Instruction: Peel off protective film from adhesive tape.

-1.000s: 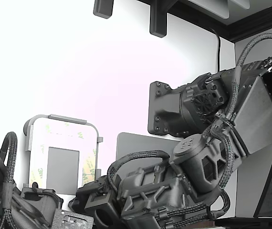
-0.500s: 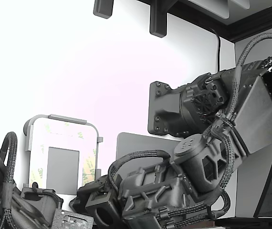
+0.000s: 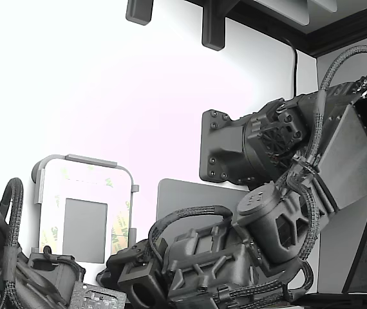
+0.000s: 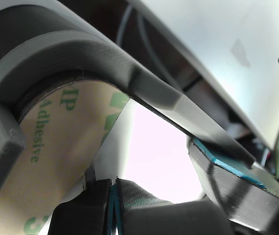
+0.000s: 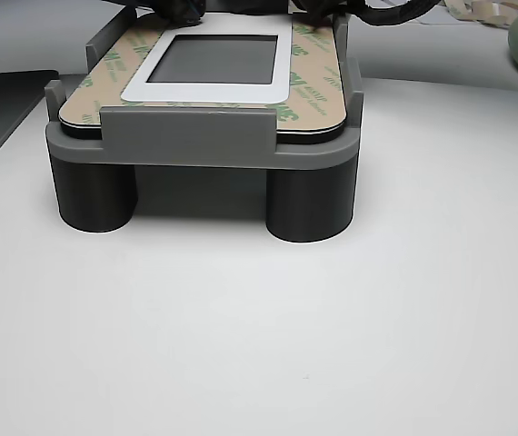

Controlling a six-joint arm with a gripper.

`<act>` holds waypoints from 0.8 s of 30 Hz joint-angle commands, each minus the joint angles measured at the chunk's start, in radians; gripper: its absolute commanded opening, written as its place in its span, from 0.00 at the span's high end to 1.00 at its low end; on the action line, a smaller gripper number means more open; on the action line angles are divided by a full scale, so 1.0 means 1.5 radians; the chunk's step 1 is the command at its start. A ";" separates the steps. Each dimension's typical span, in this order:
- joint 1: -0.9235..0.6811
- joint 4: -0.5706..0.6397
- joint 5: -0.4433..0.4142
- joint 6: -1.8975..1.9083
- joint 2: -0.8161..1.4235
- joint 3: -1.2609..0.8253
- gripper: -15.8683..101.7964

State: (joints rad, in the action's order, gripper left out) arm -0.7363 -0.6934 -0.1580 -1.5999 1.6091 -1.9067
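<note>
The white worktop [image 5: 268,345] was found to be the largest item, lit strongly in the exterior view, where its far edge could be seen against a dark frame at the upper right. Next in size, a grey fixture [image 5: 203,145] on round legs was seen standing toward the worktop's far edge in the other view; its raised lips were judged to be there to keep the plate from sliding while film is pulled. The white plate [image 5: 206,84] was seated flat in it, around a grey rectangle [image 5: 214,58]. The adhesive tape [image 5: 309,86] was laid as a border on the plate, with the protective film [image 4: 46,161], tan with green print, apparently unpeeled on the sides in view. The arm [image 3: 280,212] was seen bent low beside the fixture. The gripper [image 4: 115,203] was held close against the fixture's corner at the film's edge; its two dark fingers appeared pressed together, though whether film was caught between them could not be told.
</note>
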 commanded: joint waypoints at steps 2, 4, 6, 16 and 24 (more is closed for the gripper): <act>0.002 0.003 -0.001 0.004 0.015 0.019 0.96; 0.001 0.003 -0.002 0.004 0.015 0.019 0.96; 0.000 0.003 -0.002 0.005 0.015 0.019 0.96; -0.002 -0.006 -0.003 0.007 0.012 0.029 0.96; -0.003 -0.015 -0.005 0.005 0.009 0.039 0.96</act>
State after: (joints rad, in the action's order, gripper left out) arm -0.7470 -0.7194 -0.1641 -1.5907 1.6045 -1.8776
